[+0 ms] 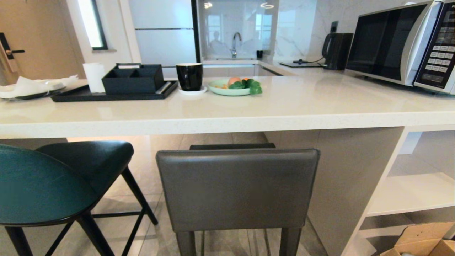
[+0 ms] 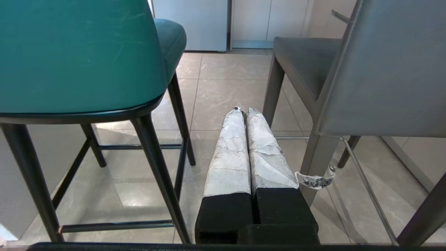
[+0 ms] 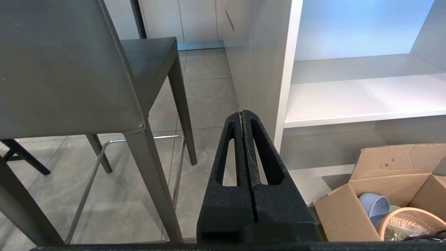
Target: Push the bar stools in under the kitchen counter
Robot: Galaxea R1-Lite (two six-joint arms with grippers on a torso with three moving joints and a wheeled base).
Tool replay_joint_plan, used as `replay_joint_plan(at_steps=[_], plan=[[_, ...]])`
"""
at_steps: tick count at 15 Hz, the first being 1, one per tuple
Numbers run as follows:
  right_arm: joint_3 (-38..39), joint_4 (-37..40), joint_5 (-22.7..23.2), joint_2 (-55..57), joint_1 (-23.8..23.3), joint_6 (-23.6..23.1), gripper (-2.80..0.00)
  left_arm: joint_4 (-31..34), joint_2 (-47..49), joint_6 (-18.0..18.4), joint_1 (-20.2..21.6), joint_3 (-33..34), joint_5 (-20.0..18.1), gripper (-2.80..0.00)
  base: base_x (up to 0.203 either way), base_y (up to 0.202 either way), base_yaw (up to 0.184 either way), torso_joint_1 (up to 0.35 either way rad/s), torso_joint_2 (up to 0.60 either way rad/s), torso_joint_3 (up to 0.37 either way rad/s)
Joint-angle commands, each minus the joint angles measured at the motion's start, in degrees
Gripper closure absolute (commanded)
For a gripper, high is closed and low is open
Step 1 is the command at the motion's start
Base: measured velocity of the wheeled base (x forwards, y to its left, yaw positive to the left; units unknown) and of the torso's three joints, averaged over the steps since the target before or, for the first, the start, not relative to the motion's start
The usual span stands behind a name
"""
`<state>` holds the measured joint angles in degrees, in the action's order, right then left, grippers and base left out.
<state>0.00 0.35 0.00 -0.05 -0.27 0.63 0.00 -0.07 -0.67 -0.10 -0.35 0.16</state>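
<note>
nearest the head camera stands the grey stool (image 1: pixel 237 190), its boxy back toward the robot and its seat partly under the edge of the kitchen counter (image 1: pixel 227 122). beside it on the robot's left is the teal stool (image 1: pixel 53 181), turned at an angle, with its curved back out in front of the counter edge and its seat reaching just below it. on the counter top sit a black tray (image 1: pixel 85 95) with a black organiser box (image 1: pixel 133 79), a black mug (image 1: pixel 189 76), a green plate of food (image 1: pixel 227 90), a kettle (image 1: pixel 336 50) and a microwave (image 1: pixel 401 44).

neither arm shows in the head view. the left gripper (image 2: pixel 244 111) hangs low between the two stools, its taped fingers pressed together on nothing. the right gripper (image 3: pixel 242 114) is low between the grey stool and the counter's white shelf unit (image 3: pixel 348 101), fingers together and empty, with a cardboard box (image 3: pixel 393 174) of dishes on the floor beside it.
</note>
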Motion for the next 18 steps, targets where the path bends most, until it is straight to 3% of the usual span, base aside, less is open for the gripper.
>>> replay_joint_plan(at_steps=[1, 5, 6, 16, 18], plan=[[0.0, -0.01, 0.0, 0.03, 0.0, -0.19, 0.0, 0.09, 0.07, -0.04, 0.06, -0.09, -0.07, 0.0, 0.0, 0.0, 0.0, 0.0, 0.0, 0.0], [0.0, 0.0, 0.0, 0.05, 0.0, -0.02, 0.0, 0.09, 0.07, -0.21, 0.01, 0.0, -0.07, 0.0, 0.0, 0.0, 0.0, 0.0, 0.0, 0.0], [0.09, -0.07, 0.02, 0.03, 0.0, -0.11, -2.8, 0.09, 0.07, -0.21, 0.01, -0.01, -0.07, -2.8, 0.0, 0.0, 0.0, 0.0, 0.0, 0.0], [-0.09, 0.08, 0.61, -0.04, 0.0, -1.7, -2.8, 0.1, -0.01, 2.05, 0.0, 0.09, -0.93, -2.8, 0.0, 0.0, 0.0, 0.0, 0.0, 0.0], [-0.85, 0.04, 0.24, -0.03, 0.0, -1.91, -2.8, -0.01, -0.01, 4.17, 0.03, -0.4, -1.21, -2.8, 0.0, 0.0, 0.0, 0.0, 0.0, 0.0]])
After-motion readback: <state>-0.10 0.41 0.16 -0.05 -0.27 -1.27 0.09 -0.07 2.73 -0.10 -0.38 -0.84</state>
